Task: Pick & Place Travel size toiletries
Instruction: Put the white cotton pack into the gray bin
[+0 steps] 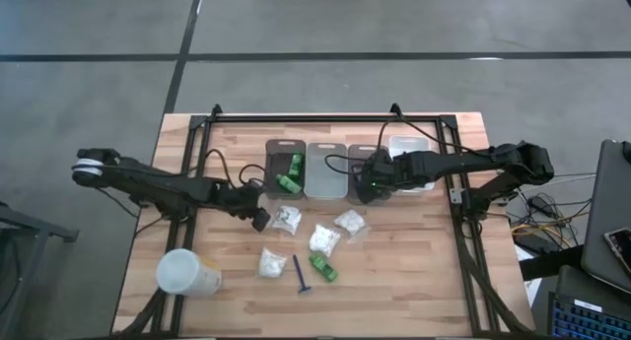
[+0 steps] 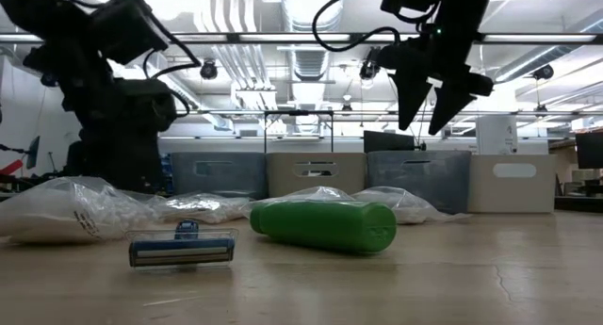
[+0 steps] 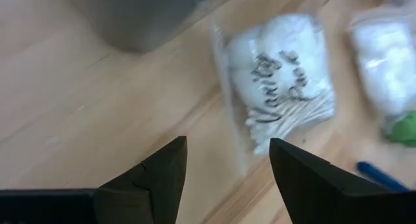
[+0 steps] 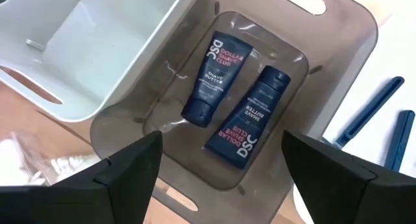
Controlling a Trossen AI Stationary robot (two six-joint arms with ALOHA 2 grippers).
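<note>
Four bins stand in a row at the far side of the wooden table [image 1: 414, 271]. This row serves as the landmark for all positions below.

The right gripper [image 4: 220, 164] hangs above the third bin [image 4: 338, 49] of the row, counted from the left arm's side. Its fingers [image 4: 133, 165] are spread wide and hold nothing. Two dark tubes [image 4: 211, 78] lie side by side on that bin's floor, both labelled "shave butter". In the right wrist view, two blue razors [image 4: 370, 113] lie in the white end bin next to it.

The left gripper [image 3: 224, 162] hovers over the table just in front of the row's first bin [image 1: 286, 168], beside the nearest white packet [image 3: 279, 87]. Its fingers [image 3: 156, 178] are apart and empty. The packet carries handwritten lettering and holds cotton swabs.

The first bin contains two green bottles [image 1: 289, 174]. The second bin [image 1: 326, 170] shows no contents in the high view.

In front of the row, loose on the table, lie three more white packets [image 1: 324, 238], one green bottle [image 1: 323, 269] and one blue razor [image 1: 300, 275]. A large white cylinder [image 1: 185, 274] lies well apart from the row, near the table's front corner on the left arm's side.
</note>
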